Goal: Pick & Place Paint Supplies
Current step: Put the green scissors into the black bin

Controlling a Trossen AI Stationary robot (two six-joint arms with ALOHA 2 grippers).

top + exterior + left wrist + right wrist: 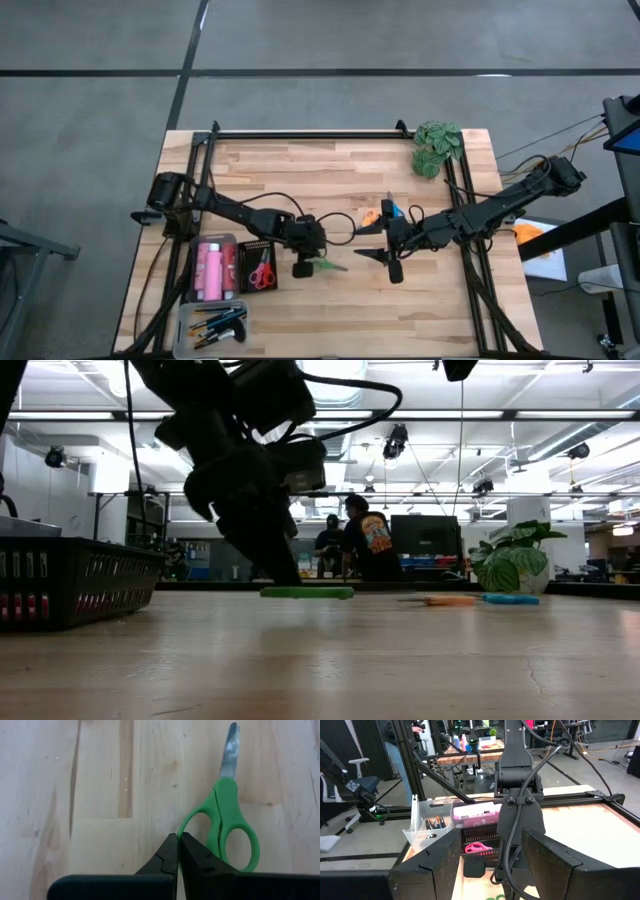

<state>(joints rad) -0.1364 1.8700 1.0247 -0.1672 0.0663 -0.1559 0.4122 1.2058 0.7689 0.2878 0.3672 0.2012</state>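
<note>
The left end effector (177, 851) is clenched with its fingertips pressed together, down at the table (330, 180) near its middle. It grips the green scissors (225, 815) just off the wood, one handle loop between the tips and the blade pointing away. The right end effector (385, 258) hangs released close by, above bare wood, with orange scissors (370, 216) and blue scissors (389, 209) near it.

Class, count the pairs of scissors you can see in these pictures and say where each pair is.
4: green scissors at the shut left gripper; orange scissors and blue scissors by the right gripper; pink scissors in the black basket. Others may be hidden.
</note>
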